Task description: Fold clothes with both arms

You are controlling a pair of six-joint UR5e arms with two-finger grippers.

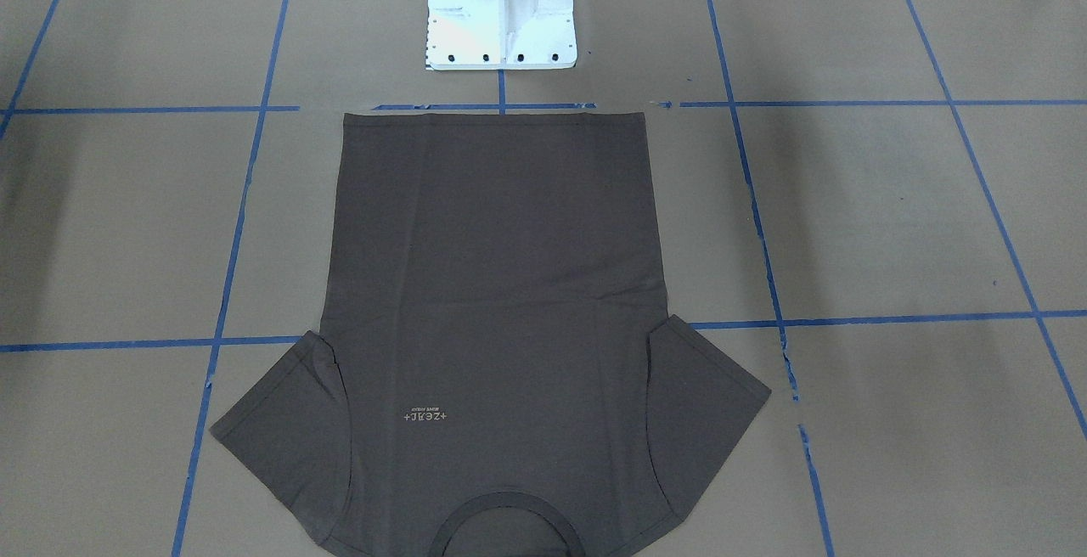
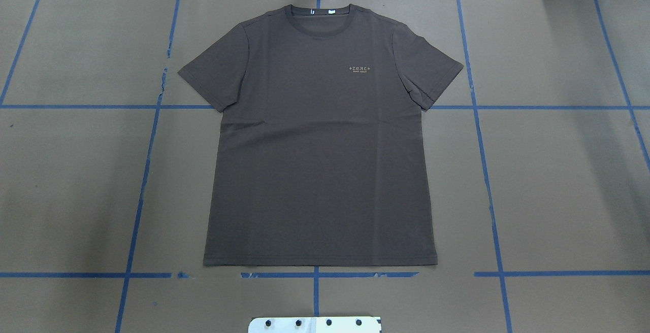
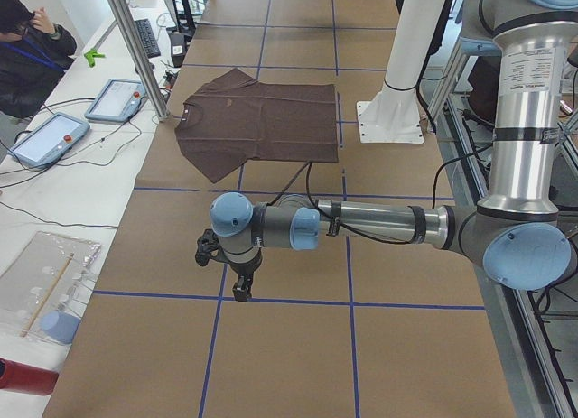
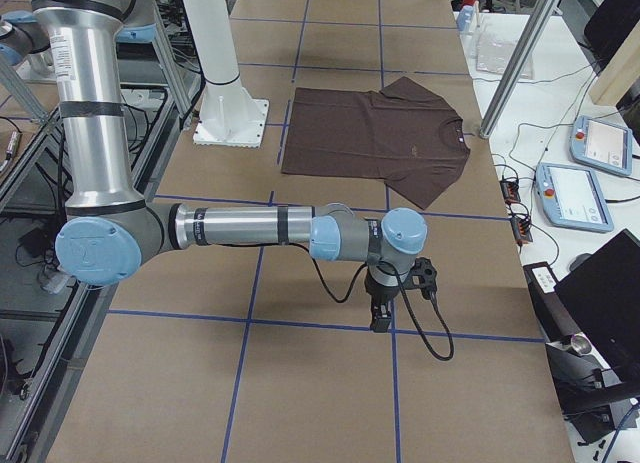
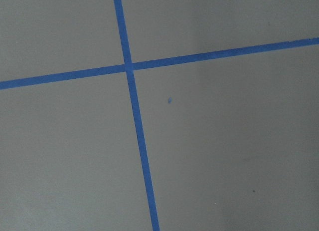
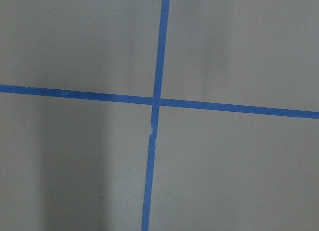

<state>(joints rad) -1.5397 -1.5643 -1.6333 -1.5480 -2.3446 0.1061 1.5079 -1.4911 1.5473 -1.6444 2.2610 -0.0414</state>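
Observation:
The dark brown T-shirt (image 2: pixel 320 150) lies flat and face up in the middle of the table, collar (image 2: pixel 321 13) at the far edge, hem nearest the robot's base, both sleeves spread. It also shows in the front-facing view (image 1: pixel 501 302) and both side views (image 3: pixel 262 120) (image 4: pixel 375 138). My left gripper (image 3: pixel 240 288) hangs over bare paper well off the shirt's left side. My right gripper (image 4: pixel 381 318) hangs likewise far off its right side. Only the side views show them, so I cannot tell whether they are open or shut. Both wrist views show only paper and tape.
Brown paper with blue tape grid lines (image 2: pixel 485 170) covers the table. The white pedestal base (image 1: pixel 501 9) stands just behind the shirt's hem. A person (image 3: pixel 27 48), tablets (image 3: pixel 117 97) and cables are on the white bench beyond the collar side.

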